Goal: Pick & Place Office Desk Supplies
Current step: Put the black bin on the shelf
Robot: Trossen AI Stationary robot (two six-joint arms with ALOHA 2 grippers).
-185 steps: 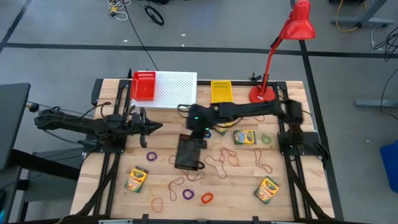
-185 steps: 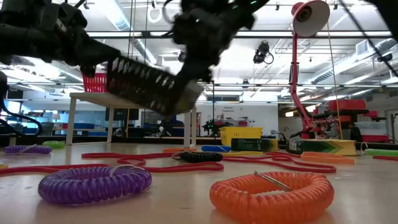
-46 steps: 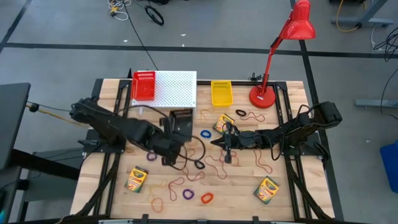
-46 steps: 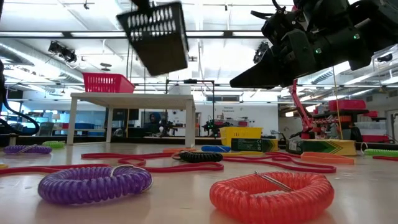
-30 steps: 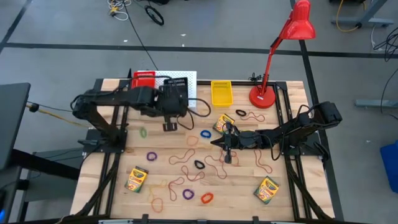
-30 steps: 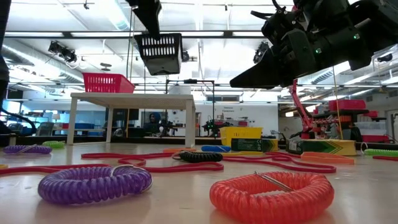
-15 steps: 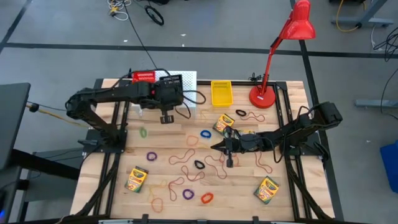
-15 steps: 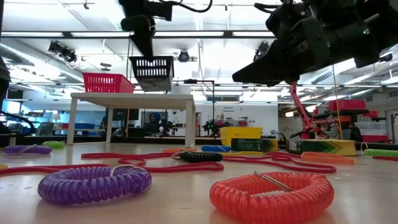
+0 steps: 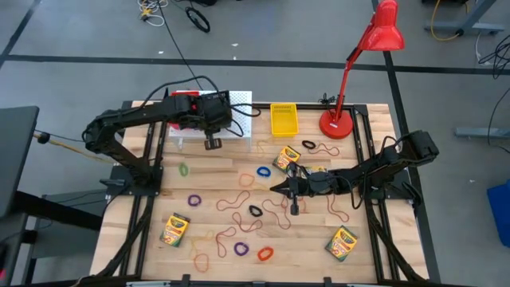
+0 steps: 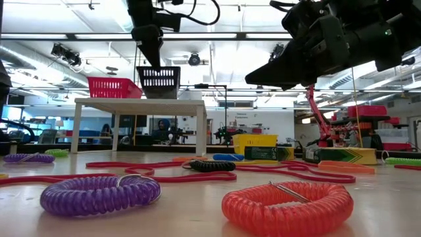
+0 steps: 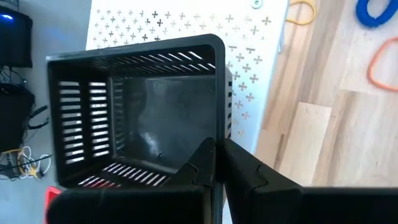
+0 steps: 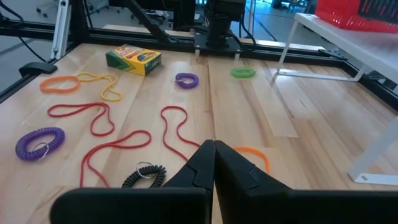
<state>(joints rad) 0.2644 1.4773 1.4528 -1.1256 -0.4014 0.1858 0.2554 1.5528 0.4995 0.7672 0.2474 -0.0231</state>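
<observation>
My left gripper [image 11: 217,158] is shut on a black slotted basket [image 9: 213,108] over the white perforated stand [image 9: 237,112] at the far left. In the low view the basket [image 10: 158,82] hangs with its bottom level with the stand's top [image 10: 138,101]; whether it rests there I cannot tell. My right gripper [image 9: 273,189] hovers shut and empty above the table's middle. Crayon boxes [image 9: 174,229] [image 9: 343,243] [image 9: 285,157], reddish rubber bands [image 9: 275,209] and coloured loops [image 9: 263,171] [image 9: 194,199] lie flat on the wood. My left gripper pinches one side wall of the black basket at its top rim [image 11: 219,134], close to a corner. One finger [image 11: 202,163] is inside the basket and the other [image 11: 244,169] outside. The fingers slant down from above. The basket hangs upright below them, its opening up.
A red basket [image 9: 185,100] sits on the stand beside the black one. A yellow basket [image 9: 284,118] and the red lamp's base [image 9: 335,121] stand at the far edge. Purple [image 10: 99,194] and orange [image 10: 286,207] coil loops lie near the front edge.
My left gripper has carried the black basket toward the table's far edge, so it now hangs low over the white stand beside the red basket. The basket has come upright in the hold.
</observation>
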